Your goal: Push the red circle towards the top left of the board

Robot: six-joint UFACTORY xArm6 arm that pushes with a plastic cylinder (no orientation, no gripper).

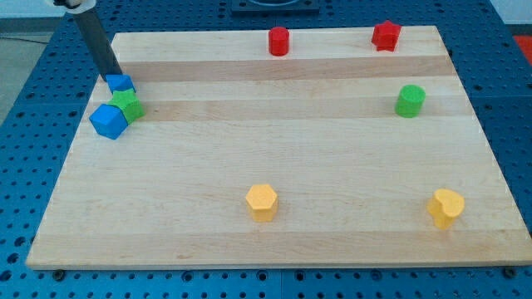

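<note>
The red circle (278, 41) stands near the top edge of the wooden board (274, 158), a little right of the middle. My tip (113, 75) is at the view's far left, touching the top of a small blue block (120, 83). It is far to the left of the red circle.
A green block (128, 105) and a larger blue block (108, 121) huddle just below the small blue one. A red star-like block (386, 35) sits top right, a green cylinder (410, 100) right, a yellow hexagon (261, 202) bottom middle, a yellow heart-like block (445, 208) bottom right.
</note>
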